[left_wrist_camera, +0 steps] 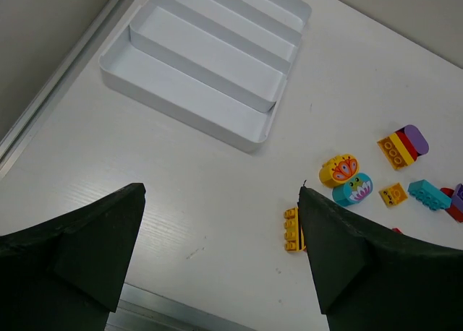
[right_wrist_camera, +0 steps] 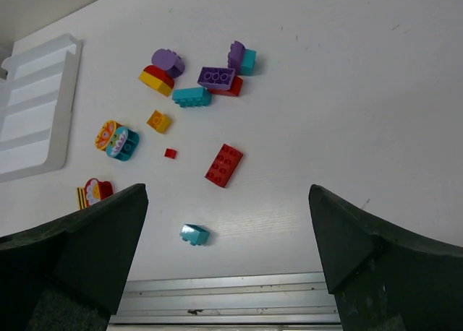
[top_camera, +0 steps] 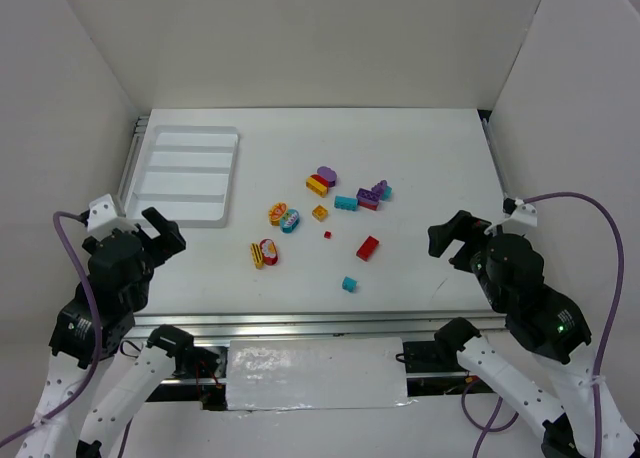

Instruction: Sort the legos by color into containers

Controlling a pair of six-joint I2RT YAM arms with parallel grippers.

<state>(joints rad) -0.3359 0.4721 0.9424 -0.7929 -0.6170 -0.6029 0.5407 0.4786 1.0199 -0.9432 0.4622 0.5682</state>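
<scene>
The legos lie loose mid-table: a red brick (top_camera: 367, 247), a small teal brick (top_camera: 348, 284), a yellow-and-red piece (top_camera: 263, 253), round orange and teal pieces (top_camera: 284, 218), a purple-yellow-red stack (top_camera: 321, 181) and a purple-red-teal cluster (top_camera: 373, 194). The containers are the compartments of a white tray (top_camera: 229, 183) at the far left, with nothing in them. My left gripper (top_camera: 152, 228) hovers open near the tray's front; the yellow piece (left_wrist_camera: 291, 230) peeks out beside its right finger. My right gripper (top_camera: 452, 236) is open at the right, with the teal brick (right_wrist_camera: 194, 234) and red brick (right_wrist_camera: 223, 165) ahead of it.
White walls enclose the table on three sides. A metal rail (right_wrist_camera: 231, 302) runs along the near table edge, and another borders the left side by the tray (left_wrist_camera: 217, 120). A tiny red piece (top_camera: 327, 235) and a small yellow cube (top_camera: 320, 213) lie among the bricks.
</scene>
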